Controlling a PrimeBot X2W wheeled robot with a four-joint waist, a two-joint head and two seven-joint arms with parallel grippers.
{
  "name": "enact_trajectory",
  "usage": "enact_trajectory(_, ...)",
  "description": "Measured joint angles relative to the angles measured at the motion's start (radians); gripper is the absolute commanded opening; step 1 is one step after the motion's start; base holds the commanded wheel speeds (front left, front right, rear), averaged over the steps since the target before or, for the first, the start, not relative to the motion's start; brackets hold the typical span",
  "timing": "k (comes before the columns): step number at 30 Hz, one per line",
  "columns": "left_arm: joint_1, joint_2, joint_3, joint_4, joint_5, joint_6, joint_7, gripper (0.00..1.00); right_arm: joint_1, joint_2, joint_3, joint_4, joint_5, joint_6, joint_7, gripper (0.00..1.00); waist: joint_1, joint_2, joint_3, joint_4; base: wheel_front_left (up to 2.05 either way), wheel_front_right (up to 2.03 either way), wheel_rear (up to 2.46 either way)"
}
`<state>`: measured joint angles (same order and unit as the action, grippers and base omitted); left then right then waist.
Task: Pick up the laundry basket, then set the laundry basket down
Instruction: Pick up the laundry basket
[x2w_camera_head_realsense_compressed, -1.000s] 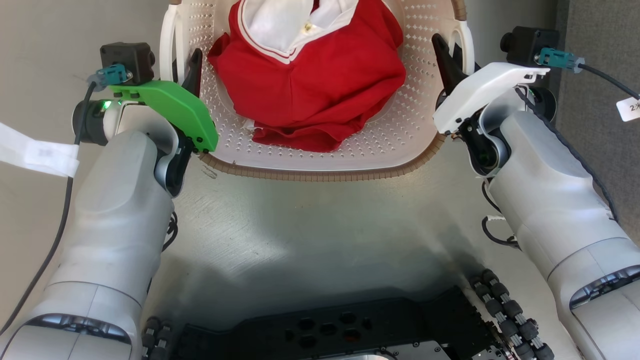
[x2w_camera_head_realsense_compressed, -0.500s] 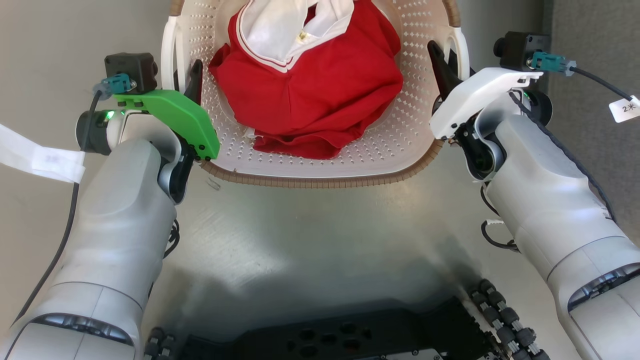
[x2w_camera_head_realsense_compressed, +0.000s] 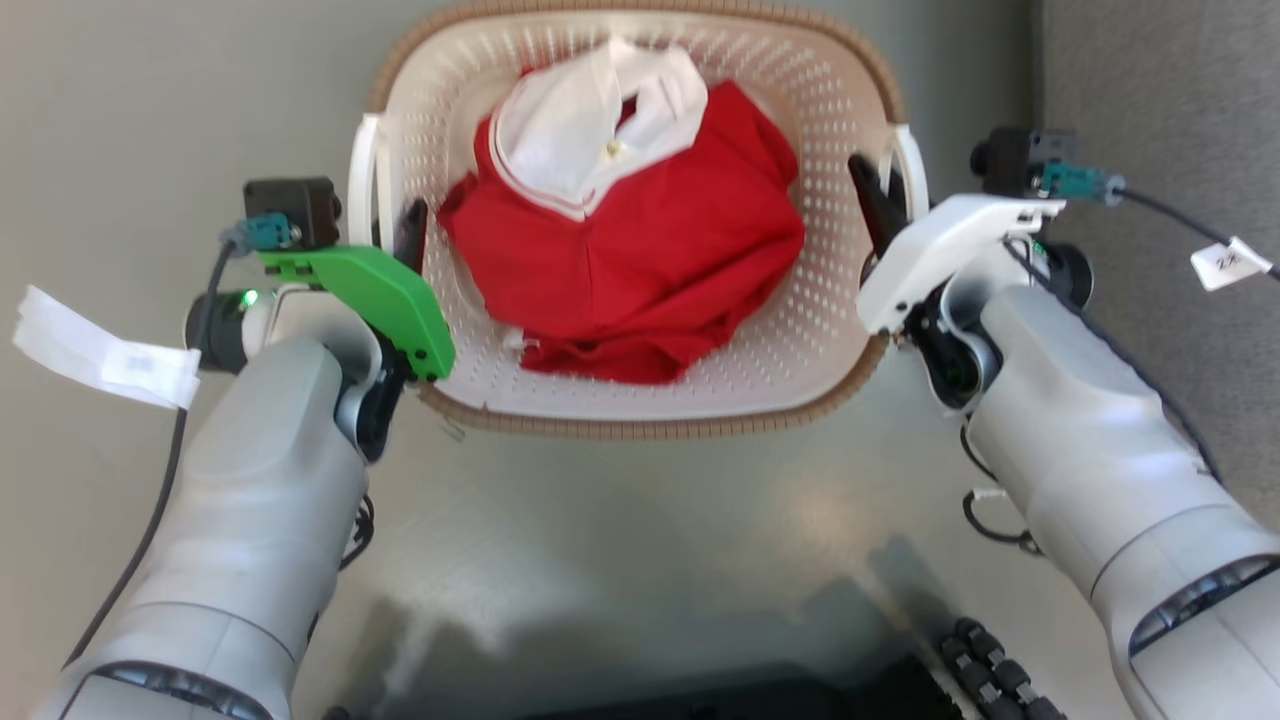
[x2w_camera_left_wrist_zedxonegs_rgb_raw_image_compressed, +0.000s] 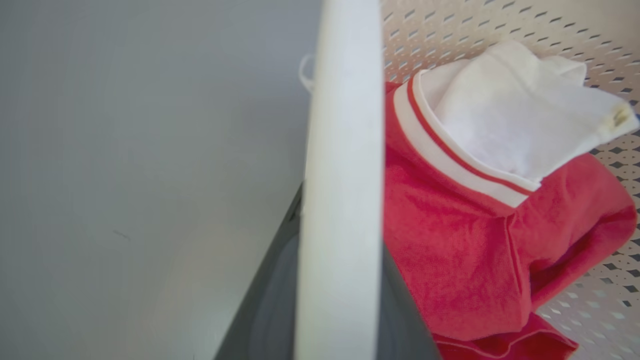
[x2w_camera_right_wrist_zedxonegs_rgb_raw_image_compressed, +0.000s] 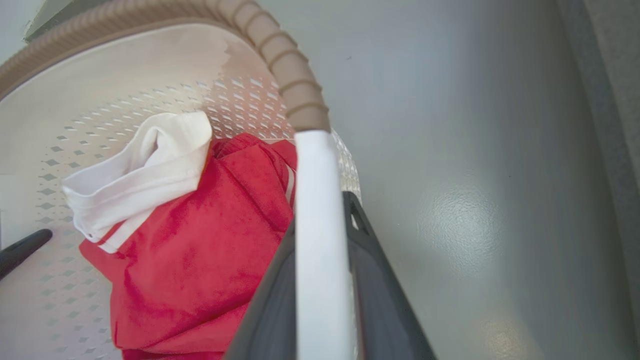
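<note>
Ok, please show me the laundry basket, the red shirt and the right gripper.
laundry basket (x2w_camera_head_realsense_compressed: 650, 428): head view, the brown rim on the near side.
red shirt (x2w_camera_head_realsense_compressed: 640, 270): head view, middle of the red cloth.
right gripper (x2w_camera_head_realsense_compressed: 880, 190): head view, midway between its two fingertips.

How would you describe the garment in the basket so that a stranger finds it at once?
Against the grey floor, find the cream laundry basket with a brown rim. Inside lies a crumpled red shirt. Its white collar with a thin red stripe sets it apart from the pale perforated walls.
</note>
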<state>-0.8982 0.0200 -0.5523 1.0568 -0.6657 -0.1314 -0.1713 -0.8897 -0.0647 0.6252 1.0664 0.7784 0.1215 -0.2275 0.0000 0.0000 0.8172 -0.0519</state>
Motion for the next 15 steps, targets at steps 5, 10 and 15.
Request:
enact_trajectory(5, 0.034, 0.000, -0.033, 0.012, -0.027, 0.001, 0.040, 0.00, 0.041, 0.000, 0.033, 0.009, 0.038, 0.000, 0.033, 0.00, -0.0001, 0.0000, -0.080, 0.003, 0.00, 0.00, 0.00)
enact_trajectory(10, 0.063, 0.000, -0.046, 0.028, -0.070, 0.001, 0.069, 0.00, 0.059, 0.000, 0.066, 0.009, 0.070, -0.002, 0.077, 0.00, 0.0000, 0.0000, -0.150, 0.004, 0.00, 0.00, 0.00)
enact_trajectory(15, 0.093, 0.000, -0.065, 0.033, -0.112, 0.001, 0.112, 0.00, 0.083, -0.001, 0.092, 0.014, 0.096, -0.008, 0.129, 0.00, 0.0000, 0.0000, -0.220, 0.002, 0.00, 0.00, 0.00)
